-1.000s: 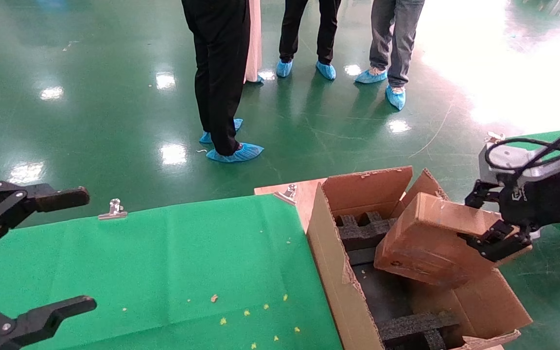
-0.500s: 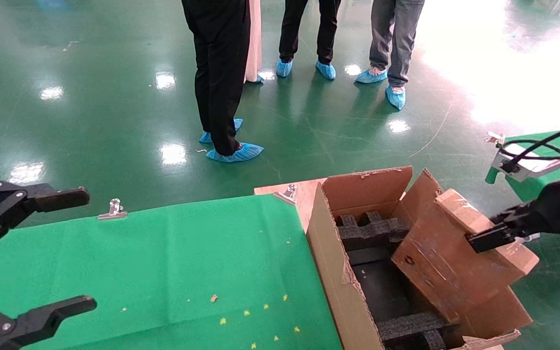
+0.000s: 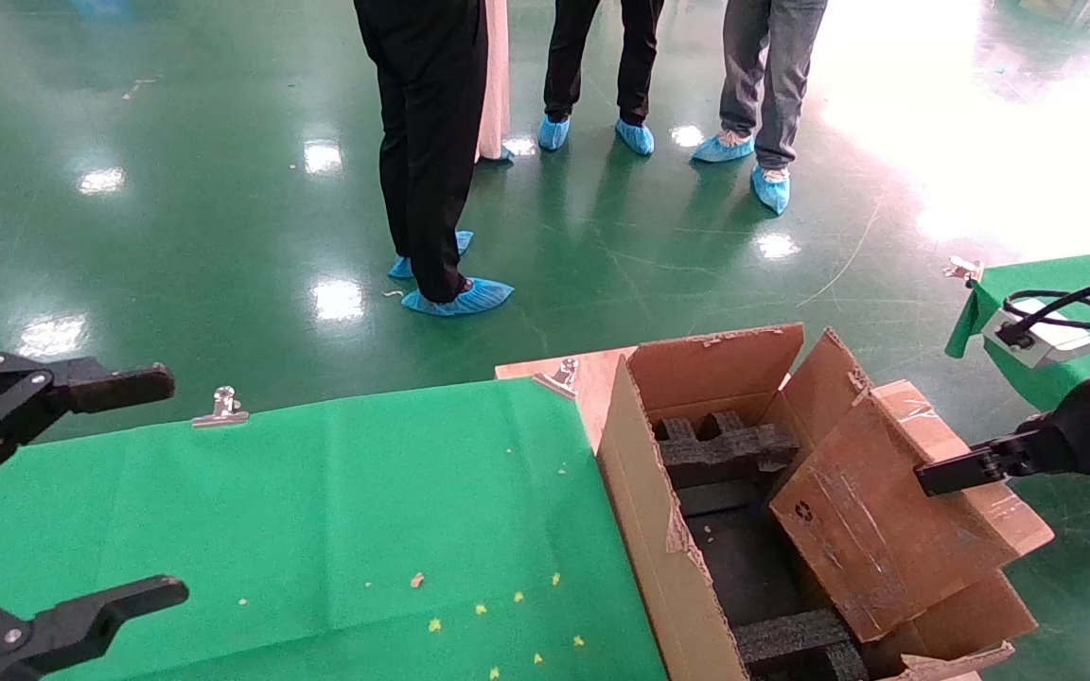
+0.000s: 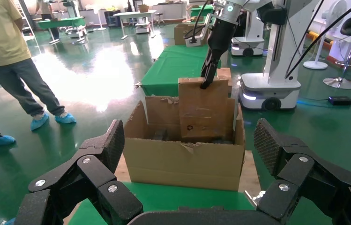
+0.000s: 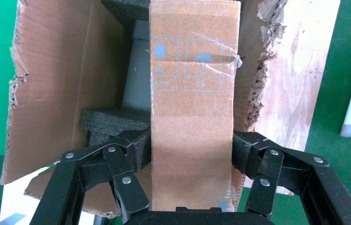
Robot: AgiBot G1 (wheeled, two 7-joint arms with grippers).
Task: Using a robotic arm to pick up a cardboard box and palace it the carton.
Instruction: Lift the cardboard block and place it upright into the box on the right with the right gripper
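The large brown carton [image 3: 640, 511] with ragged flaps and black foam blocks [image 3: 725, 449] stands at the right end of the green table. My right gripper [image 3: 966, 468] is shut on the slim cardboard box [image 3: 867, 530]. It holds the box by its upper end, tilted, with the lower end inside the carton along the right wall. In the right wrist view the fingers [image 5: 138, 150] press both sides of the cardboard box [image 5: 192, 93] above the carton [image 5: 51, 70]. My left gripper [image 3: 162, 487] is open and empty at the far left. The left wrist view shows the box [image 4: 204, 110] standing in the carton [image 4: 182, 159].
Four people in blue shoe covers [image 3: 455, 298] stand on the green floor beyond the table. The green cloth [image 3: 365, 511] is held by metal clips [image 3: 221, 407]. A wooden board [image 3: 583, 378] lies under the carton. Another green-covered table [image 3: 1056, 274] is at the far right.
My right gripper has moved down and to the right, and the cardboard box has tipped steeper and sunk lower into the carton. The left arm has not moved.
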